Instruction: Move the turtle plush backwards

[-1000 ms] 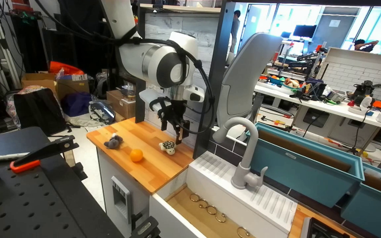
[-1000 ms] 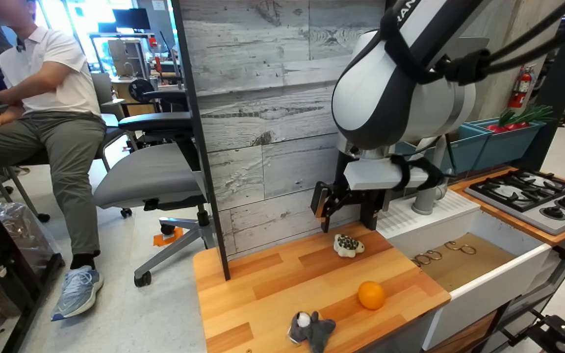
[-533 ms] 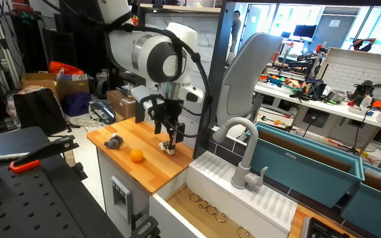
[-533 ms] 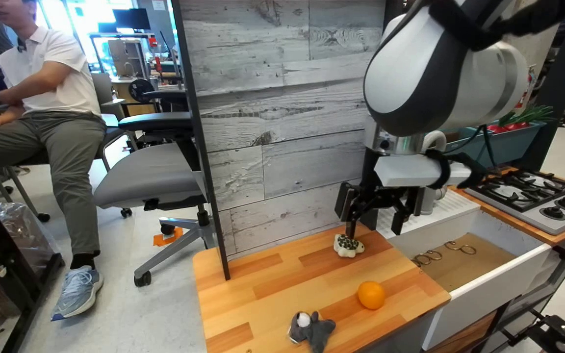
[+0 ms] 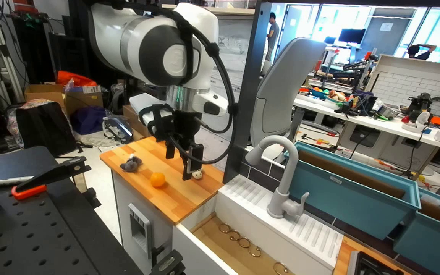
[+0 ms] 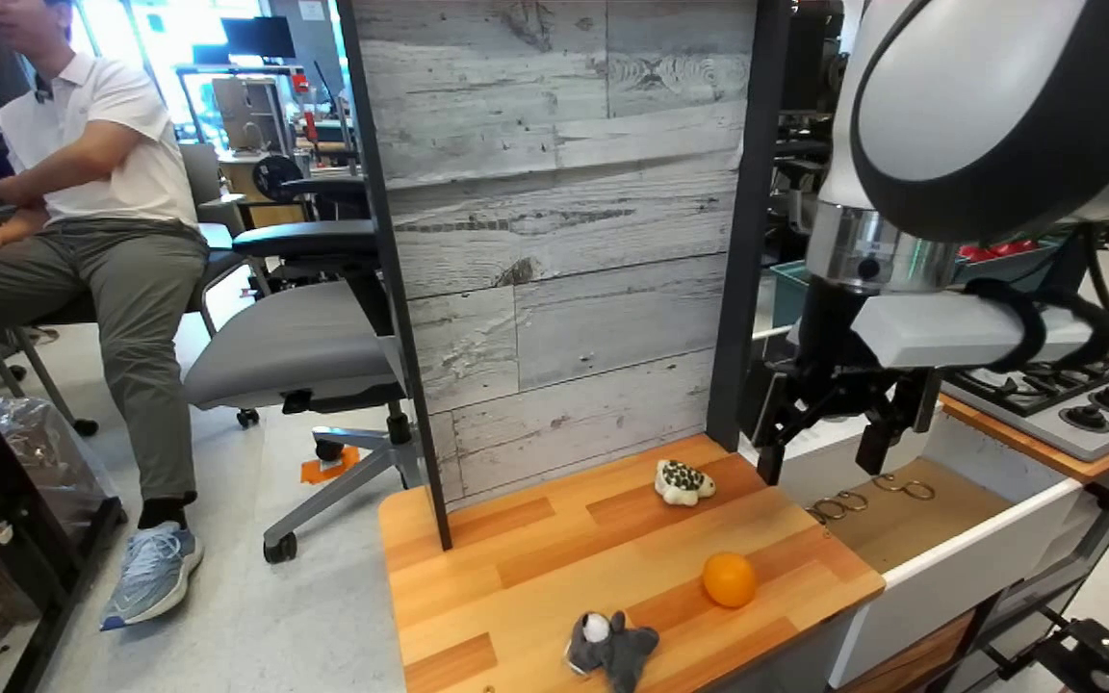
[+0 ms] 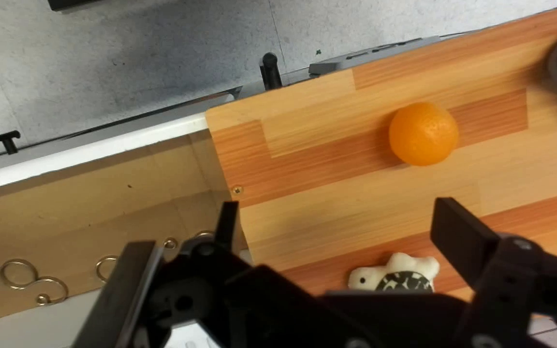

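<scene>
The turtle plush is a small white toy with a dark patterned shell. It lies belly down on the wooden counter, near the back wall (image 6: 684, 482). In an exterior view the gripper partly hides the turtle plush (image 5: 197, 174). In the wrist view the turtle plush (image 7: 399, 273) shows low in the picture, its lower part hidden by the gripper body. My gripper (image 7: 336, 205) is open and empty, raised above the counter's sink end, apart from the plush. Its open fingers also show in both exterior views (image 5: 180, 164) (image 6: 821, 462).
An orange ball (image 6: 729, 579) and a grey plush (image 6: 610, 647) lie on the counter (image 6: 554, 568) toward its front. A grey wood-pattern wall (image 6: 564, 318) stands behind. A white sink (image 5: 204, 248) with metal rings and a faucet (image 5: 281, 191) adjoin the counter.
My open gripper has moved away from the back wall toward the counter's front and sink side, leaving its spot by the turtle plush. The plush, ball and grey toy have not moved.
</scene>
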Controlling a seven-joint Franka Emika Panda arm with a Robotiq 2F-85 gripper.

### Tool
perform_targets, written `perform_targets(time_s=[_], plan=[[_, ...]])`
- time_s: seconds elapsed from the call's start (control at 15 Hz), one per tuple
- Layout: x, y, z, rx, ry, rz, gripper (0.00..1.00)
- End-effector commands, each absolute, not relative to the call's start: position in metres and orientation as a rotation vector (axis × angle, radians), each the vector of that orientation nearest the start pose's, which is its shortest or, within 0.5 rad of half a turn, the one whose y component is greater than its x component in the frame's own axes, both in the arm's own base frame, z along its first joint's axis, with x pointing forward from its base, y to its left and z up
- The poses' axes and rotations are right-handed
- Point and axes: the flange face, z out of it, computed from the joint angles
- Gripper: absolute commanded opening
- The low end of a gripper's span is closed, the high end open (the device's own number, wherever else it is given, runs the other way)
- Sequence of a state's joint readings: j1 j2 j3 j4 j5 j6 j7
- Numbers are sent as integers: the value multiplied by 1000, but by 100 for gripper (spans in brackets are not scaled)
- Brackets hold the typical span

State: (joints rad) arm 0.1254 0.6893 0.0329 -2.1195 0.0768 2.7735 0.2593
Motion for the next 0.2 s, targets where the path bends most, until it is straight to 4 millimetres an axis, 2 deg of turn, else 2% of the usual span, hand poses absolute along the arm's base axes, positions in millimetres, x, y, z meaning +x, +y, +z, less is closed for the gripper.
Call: perform_targets(time_s=[0.0, 0.13], plan=[[542, 82, 83, -3093, 284, 70, 100], [538, 77, 88, -3097, 292, 67, 100]])
